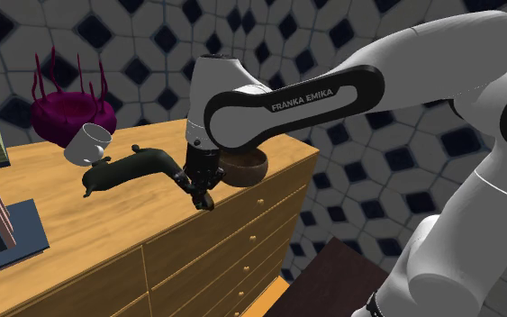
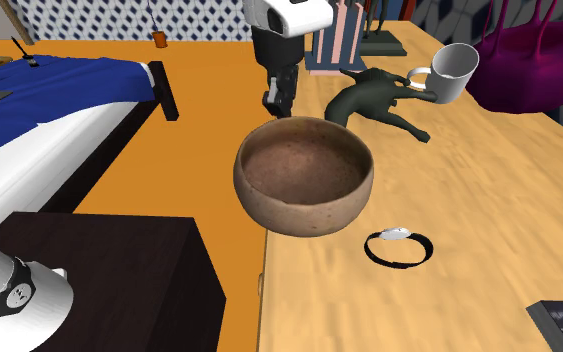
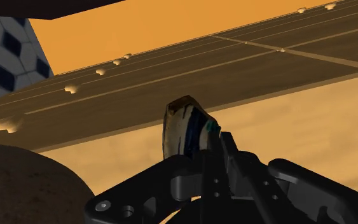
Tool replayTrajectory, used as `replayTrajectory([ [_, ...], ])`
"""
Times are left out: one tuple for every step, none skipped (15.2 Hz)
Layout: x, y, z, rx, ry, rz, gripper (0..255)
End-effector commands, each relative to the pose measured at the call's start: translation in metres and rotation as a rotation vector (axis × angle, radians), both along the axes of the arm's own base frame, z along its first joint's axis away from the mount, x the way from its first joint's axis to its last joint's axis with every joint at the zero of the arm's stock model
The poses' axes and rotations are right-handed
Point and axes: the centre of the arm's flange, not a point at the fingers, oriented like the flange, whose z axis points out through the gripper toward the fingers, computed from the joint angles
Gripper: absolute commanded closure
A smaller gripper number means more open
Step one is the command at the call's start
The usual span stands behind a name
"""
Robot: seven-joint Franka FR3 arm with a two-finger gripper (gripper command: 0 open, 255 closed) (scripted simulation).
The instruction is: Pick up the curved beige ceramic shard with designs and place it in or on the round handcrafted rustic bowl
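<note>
The arm [image 1: 287, 99] bends down beside the brown bowl [image 2: 305, 214], its gripper [image 1: 203, 193] pinching a curved beige shard [image 3: 182, 127] streaked dark blue.

You see the shard [image 3: 184, 127] as a curved beige piece with dark blue strokes and a small teal spot. It stands upright, clasped between the fingers of the gripper [image 3: 199, 153]. The bowl [image 2: 309, 215] is round, brown and rough, darker inside. It stands upright near the edge of the wooden top [image 2: 469, 200], close beside the shard.
</note>
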Motion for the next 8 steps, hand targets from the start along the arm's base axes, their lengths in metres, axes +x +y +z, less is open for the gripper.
replayTrajectory([
  [0.0, 0.0, 0.0, 0.0, 0.0, 0.0, 255],
  [0.0, 0.0, 0.0, 0.0, 0.0, 0.0, 255],
  [0.0, 0.0, 0.0, 0.0, 0.0, 0.0, 255],
  [0.0, 0.0, 0.0, 0.0, 0.0, 0.0, 255],
  [0.0, 0.0, 0.0, 0.0, 0.0, 0.0, 0],
  [0.031, -0.004, 0.007, -0.026, 0.154, -0.009, 0],
  [0.063, -0.009, 0.01, -0.052, 0.308, -0.018, 0],
  [0.076, -0.011, 0.009, -0.063, 0.374, -0.022, 0],
])
